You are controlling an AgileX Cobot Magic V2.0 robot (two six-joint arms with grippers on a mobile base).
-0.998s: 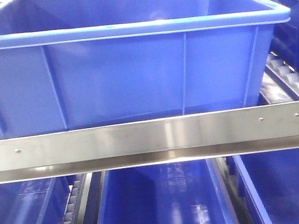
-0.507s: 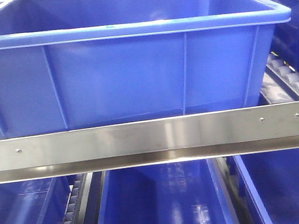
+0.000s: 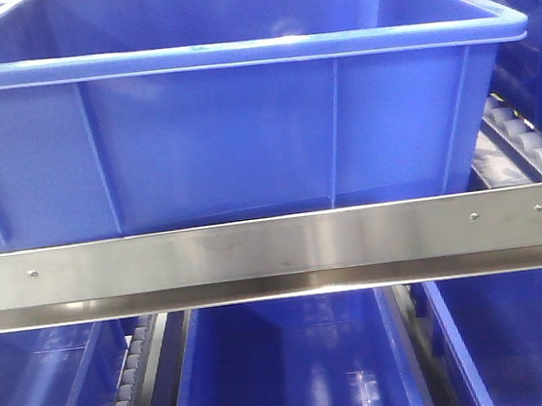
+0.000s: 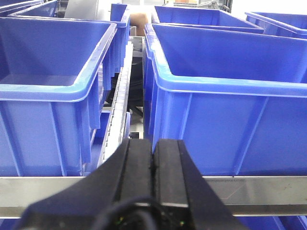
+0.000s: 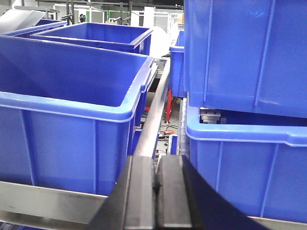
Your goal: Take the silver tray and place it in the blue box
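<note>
Warehouse racking of brushed steel rails (image 3: 276, 246) and grey rollers (image 3: 529, 149) carries the large deep blue plastic box (image 3: 233, 129), sitting just behind the front rail. Both black hands, left hand (image 4: 153, 165) and right hand (image 5: 156, 184), have fingers pressed together, empty, low before the crates. No silver tray is visible.

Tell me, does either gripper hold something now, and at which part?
Nothing is held. The left gripper and the right gripper are both shut with nothing between the fingers. No silver tray is in view.
</note>
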